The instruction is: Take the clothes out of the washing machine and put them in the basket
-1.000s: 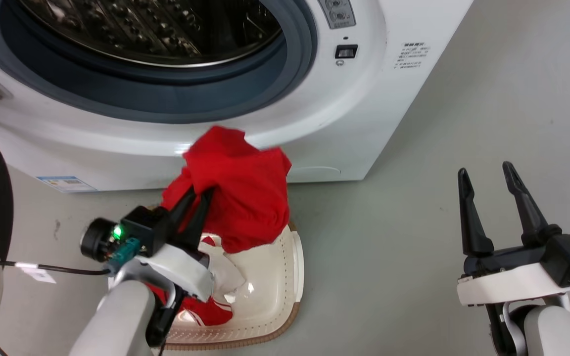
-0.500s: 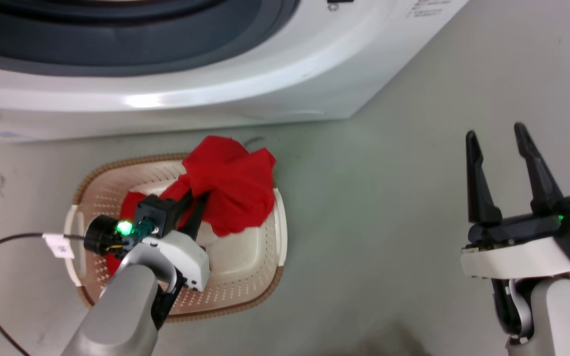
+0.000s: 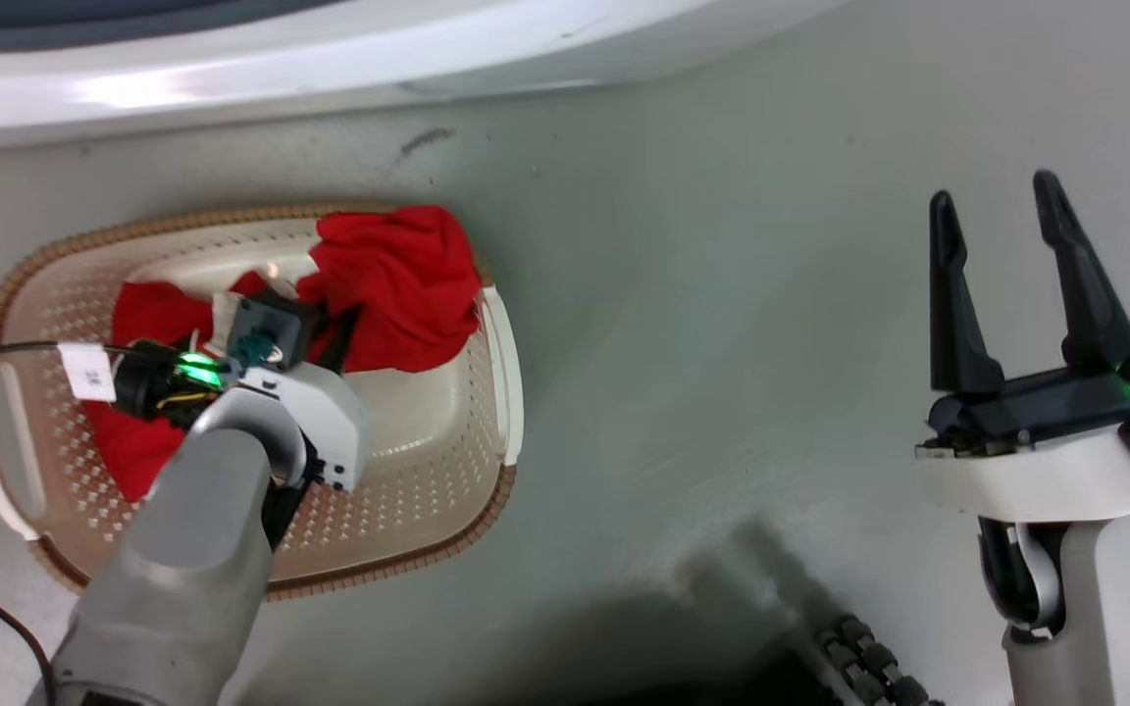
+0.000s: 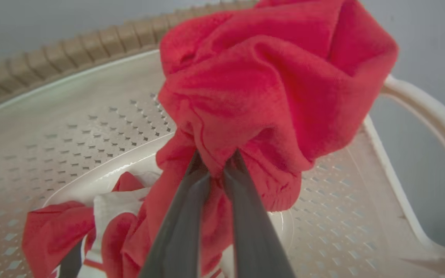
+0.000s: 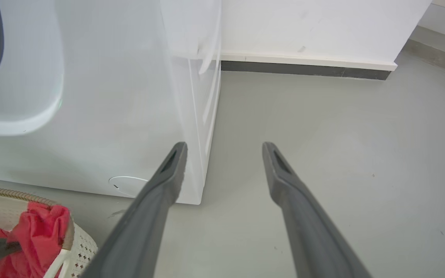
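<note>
The left gripper pinches the plain red garment, bunched at the basket's far right rim beside the striped garment. The right gripper hangs spread open over the grey floor; the washing machine stands beyond the basket

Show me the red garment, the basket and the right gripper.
red garment (image 4: pixel 269 88), left wrist view, bunched middle.
basket (image 3: pixel 511 392), head view, right-side rim.
right gripper (image 3: pixel 995 191), head view, midway between fingertips.
</note>
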Robot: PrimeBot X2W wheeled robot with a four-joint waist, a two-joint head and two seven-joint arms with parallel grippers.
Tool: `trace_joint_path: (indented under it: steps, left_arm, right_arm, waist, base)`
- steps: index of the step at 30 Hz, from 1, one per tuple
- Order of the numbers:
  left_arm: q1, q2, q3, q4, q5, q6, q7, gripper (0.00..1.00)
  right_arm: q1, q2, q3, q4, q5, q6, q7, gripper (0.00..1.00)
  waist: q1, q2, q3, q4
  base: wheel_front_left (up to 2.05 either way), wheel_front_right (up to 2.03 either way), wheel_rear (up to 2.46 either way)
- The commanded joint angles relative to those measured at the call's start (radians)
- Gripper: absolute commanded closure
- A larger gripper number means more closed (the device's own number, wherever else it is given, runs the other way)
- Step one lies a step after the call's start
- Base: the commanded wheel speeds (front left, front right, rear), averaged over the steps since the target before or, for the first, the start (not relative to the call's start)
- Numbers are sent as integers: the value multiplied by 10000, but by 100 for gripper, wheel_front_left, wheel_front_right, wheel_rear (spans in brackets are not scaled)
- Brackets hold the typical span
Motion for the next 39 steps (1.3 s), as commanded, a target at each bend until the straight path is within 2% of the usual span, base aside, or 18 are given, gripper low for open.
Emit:
trace_joint_path:
  steps: [1,9,10,11,14,26,27,39]
  left_arm:
    - [-229,46,79,240,-48,-7,-26,100]
    - [-867,6,243,1314,44,142,-26,100]
    - [-927,6,235,1292,117,231,-26,65]
    - [-954,3,249,1255,166,365,-26,0]
    - [-841,-65,299,1137,262,508,-26,0]
    - [342,-278,815,-425,230,326,-26,0]
    - [673,-317,1008,-909,190,277,-26,0]
    - [2356,-572,2547,-3809,331,316,-26,0]
  right_arm:
    - [-235,9,10,-119,-37,-8,-21,0]
    - [-466,7,-12,-356,-73,-9,-21,0]
    - [-481,9,-15,-334,-76,-7,-21,0]
    - [-500,9,-22,-301,-74,-7,-20,0]
    - [-504,7,-25,-218,-101,-9,-20,0]
    - [-408,6,-197,192,-164,-9,-21,0]
    - [-306,6,-293,284,-206,-9,-21,0]
    - [363,3,-906,637,-528,-7,-21,0]
  waist:
    - [-2,0,623,-148]
    - [-2,0,1080,-274]
    - [-2,0,1069,-271]
    - [-2,0,1036,-259]
    - [-2,0,826,-209]
    - [-2,0,-1221,274]
    - [-2,0,-1707,401]
    - [-2,0,-4106,1288]
  base:
    - [0,0,0]
    - [0,0,0]
    - [0,0,0]
    - [0,0,0]
    - [0,0,0]
    - [0,0,0]
    - [0,0,0]
    - [0,0,0]
